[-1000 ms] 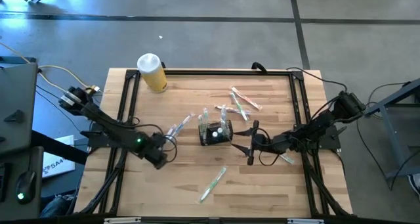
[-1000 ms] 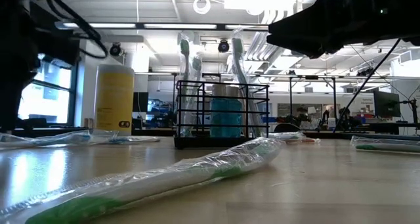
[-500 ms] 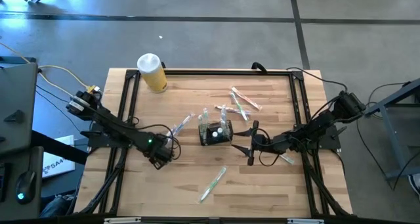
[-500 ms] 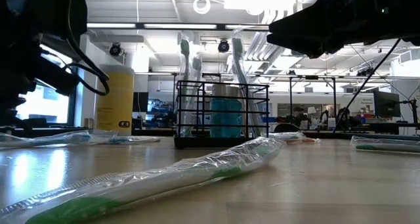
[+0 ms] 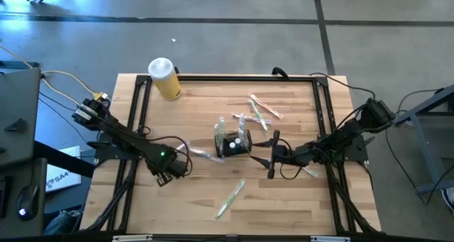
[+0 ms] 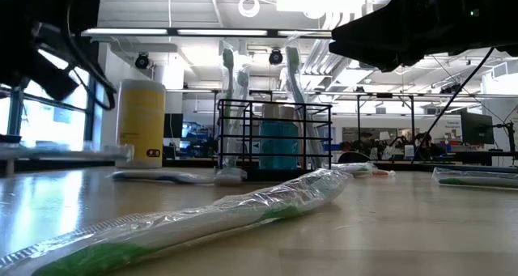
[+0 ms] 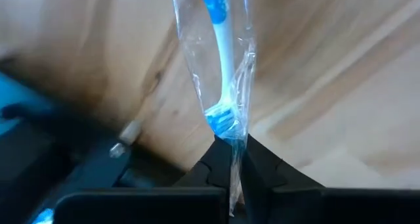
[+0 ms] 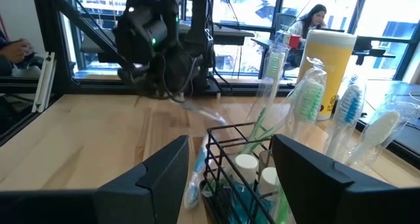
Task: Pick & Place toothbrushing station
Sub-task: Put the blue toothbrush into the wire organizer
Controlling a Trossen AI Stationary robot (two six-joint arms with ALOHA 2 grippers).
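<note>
The toothbrushing station (image 5: 233, 143), a black wire caddy holding several toothbrushes, stands mid-table and also shows in the low view (image 6: 273, 142) and the right wrist view (image 8: 239, 161). A blue toothbrush in a clear wrapper (image 5: 198, 153) lies left of the caddy. My left gripper (image 5: 179, 152) is shut on another blue toothbrush. My right gripper (image 5: 264, 153) stands level and open just right of the caddy, touching nothing. In its own view (image 8: 236, 175) the caddy stands ahead of the gap between its fingers. My left gripper pinches the clear wrapper's end (image 7: 231, 148), just past the blue bristle head, between its two fingertips. The fingers come steeply from above, in line with the brush. The brush stretches away from them toward the caddy, its other end (image 5: 214, 156) held up off the table.
A yellow cylinder with a white lid (image 5: 164, 79) stands at the far left. A green wrapped toothbrush (image 5: 230, 198) lies near the front edge. More wrapped brushes (image 5: 261, 111) lie far right of the caddy. A black frame (image 5: 138, 114) rims the table. People show beyond the table (image 8: 314, 20).
My left gripper has tipped steeply downward and shut on the wrapper end of a blue toothbrush. The brush, which lay slanting toward the far edge, has swung round. It is now held up off the table with its free end well left of the caddy.
</note>
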